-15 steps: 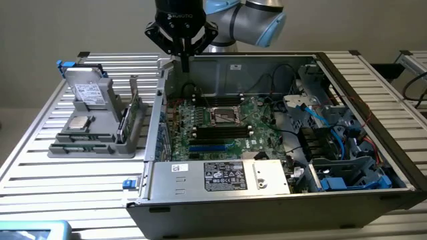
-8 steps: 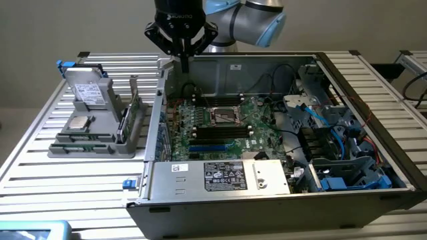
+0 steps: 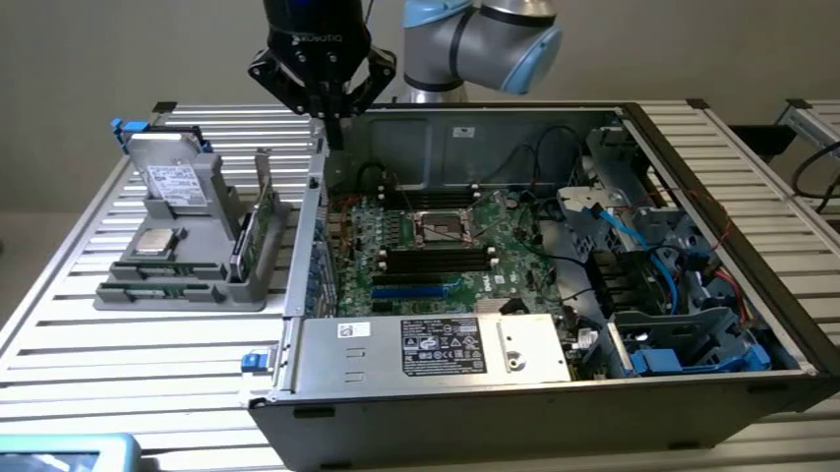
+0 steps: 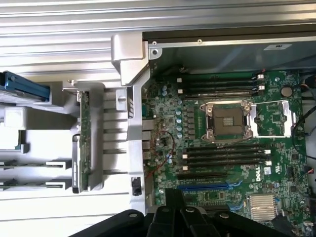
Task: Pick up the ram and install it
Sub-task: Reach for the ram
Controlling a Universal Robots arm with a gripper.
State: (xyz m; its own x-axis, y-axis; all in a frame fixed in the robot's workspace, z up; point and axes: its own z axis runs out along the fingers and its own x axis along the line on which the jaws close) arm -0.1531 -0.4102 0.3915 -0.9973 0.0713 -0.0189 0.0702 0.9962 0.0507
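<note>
The ram (image 3: 243, 246) stands on its long edge in the grey parts holder (image 3: 171, 295) on the exterior view's left, just outside the open computer case (image 3: 552, 393). In the wrist view the ram (image 4: 75, 163) is a thin edge-on strip beside a larger green card (image 4: 85, 123). My gripper (image 3: 334, 123) hangs above the case's back left corner, behind and above the holder, clear of the ram. Its black fingers (image 4: 174, 200) are shut with nothing between them. Black memory slots (image 4: 224, 155) lie beside the processor socket (image 4: 227, 121) on the motherboard.
The holder also carries a hard drive (image 3: 177, 182), a square silver processor chip (image 3: 157, 241) and the taller upright green card (image 3: 271, 216). The case's metal side wall (image 3: 309, 246) separates holder and motherboard. Cables and drive bays (image 3: 656, 295) crowd the case's right half.
</note>
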